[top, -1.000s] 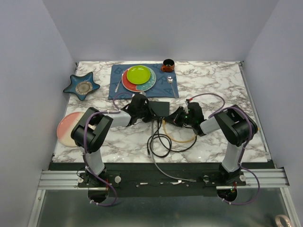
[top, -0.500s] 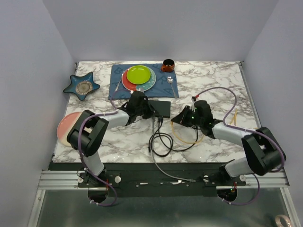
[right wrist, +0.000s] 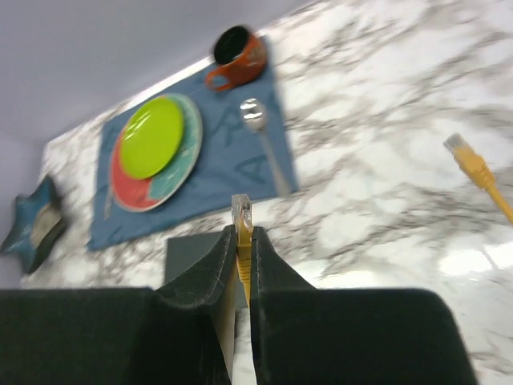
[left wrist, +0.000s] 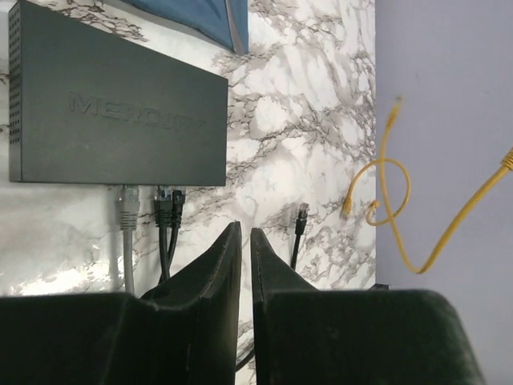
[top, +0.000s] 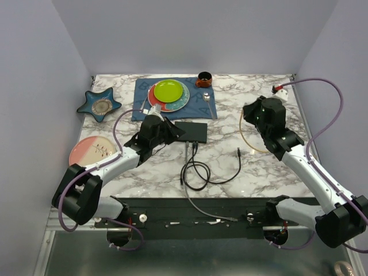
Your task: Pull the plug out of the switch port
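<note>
Yellow plug (right wrist: 241,210) is out, pinched in the right gripper (right wrist: 242,234), well clear of the switch (top: 192,131). The left gripper (left wrist: 245,245) is barely parted, apparently empty, near the switch. Plug light, clip brittle: grip its body, not the limp cable (left wrist: 437,245).

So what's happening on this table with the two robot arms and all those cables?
The right arm's fingers pinch a yellow plug, held in the air well away from the black switch. The left arm's fingers hover by the switch, slightly apart, gripping nothing. A grey cable and two black cables are plugged into it.
</note>
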